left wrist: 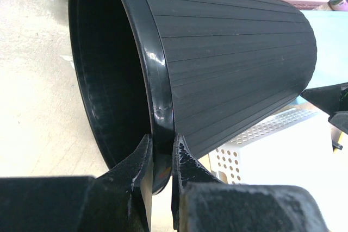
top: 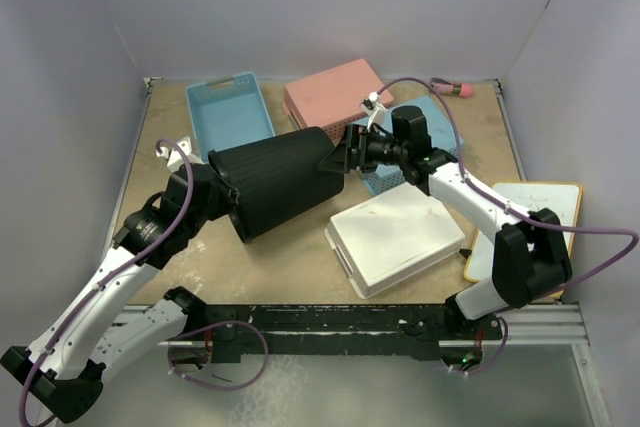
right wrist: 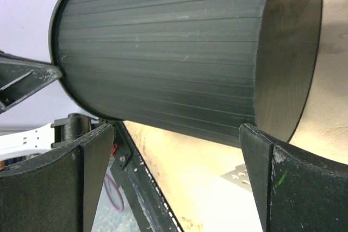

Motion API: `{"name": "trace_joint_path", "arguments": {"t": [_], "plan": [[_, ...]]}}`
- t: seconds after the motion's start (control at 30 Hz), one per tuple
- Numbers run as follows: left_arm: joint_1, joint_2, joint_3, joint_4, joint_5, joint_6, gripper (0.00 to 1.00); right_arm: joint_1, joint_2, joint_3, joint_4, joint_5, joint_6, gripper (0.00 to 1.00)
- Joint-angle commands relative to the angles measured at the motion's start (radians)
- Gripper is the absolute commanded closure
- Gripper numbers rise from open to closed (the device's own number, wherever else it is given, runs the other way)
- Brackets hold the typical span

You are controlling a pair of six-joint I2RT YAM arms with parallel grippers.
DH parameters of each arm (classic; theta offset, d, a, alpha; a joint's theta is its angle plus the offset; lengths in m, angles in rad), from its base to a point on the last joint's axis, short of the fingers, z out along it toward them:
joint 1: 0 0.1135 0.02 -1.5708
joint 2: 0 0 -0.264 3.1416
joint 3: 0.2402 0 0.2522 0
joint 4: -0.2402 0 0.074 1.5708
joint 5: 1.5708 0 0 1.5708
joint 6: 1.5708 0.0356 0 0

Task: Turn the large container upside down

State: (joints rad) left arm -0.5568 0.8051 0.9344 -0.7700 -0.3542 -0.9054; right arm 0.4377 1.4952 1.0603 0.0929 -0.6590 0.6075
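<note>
Black bin (top: 285,182): it lies tipped on its side in the middle of the desk (top: 290,267). Its open mouth faces the near left corner. Its flat bottom faces the far right corner. Its sides have thin lines all along them.
Left hand (left wrist: 161,145): it is pinching the bin's shiny rim, with one finger inside the mouth and one outside.
Right hand (top: 340,157): it is spread wide at the bin's flat bottom. I cannot tell if its fingers (right wrist: 89,156) touch the bin.
White basket (top: 395,237): just beside the bin, toward the near right corner.
Pink basket (top: 335,92): at the far edge, behind the bin.
Blue basket (top: 230,112): near the far left corner.
</note>
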Motion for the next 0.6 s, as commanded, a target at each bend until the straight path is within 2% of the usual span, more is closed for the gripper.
{"name": "trace_joint_path", "arguments": {"t": [0.0,0.13,0.37,0.57], "plan": [[0.0,-0.001,-0.013,-0.01,0.015,-0.009,1.0,-0.003,-0.041,0.045,-0.007,0.105,-0.034,0.0],[0.0,-0.005,-0.02,-0.011,0.015,-0.012,1.0,-0.016,-0.058,0.029,0.011,0.191,0.001,0.0],[0.001,-0.006,-0.034,0.006,0.024,-0.02,1.0,0.005,0.082,0.079,0.079,0.038,0.034,0.0],[0.0,-0.008,-0.083,0.049,0.047,-0.048,1.0,0.008,0.05,0.074,0.141,-0.11,0.068,0.0]]}}
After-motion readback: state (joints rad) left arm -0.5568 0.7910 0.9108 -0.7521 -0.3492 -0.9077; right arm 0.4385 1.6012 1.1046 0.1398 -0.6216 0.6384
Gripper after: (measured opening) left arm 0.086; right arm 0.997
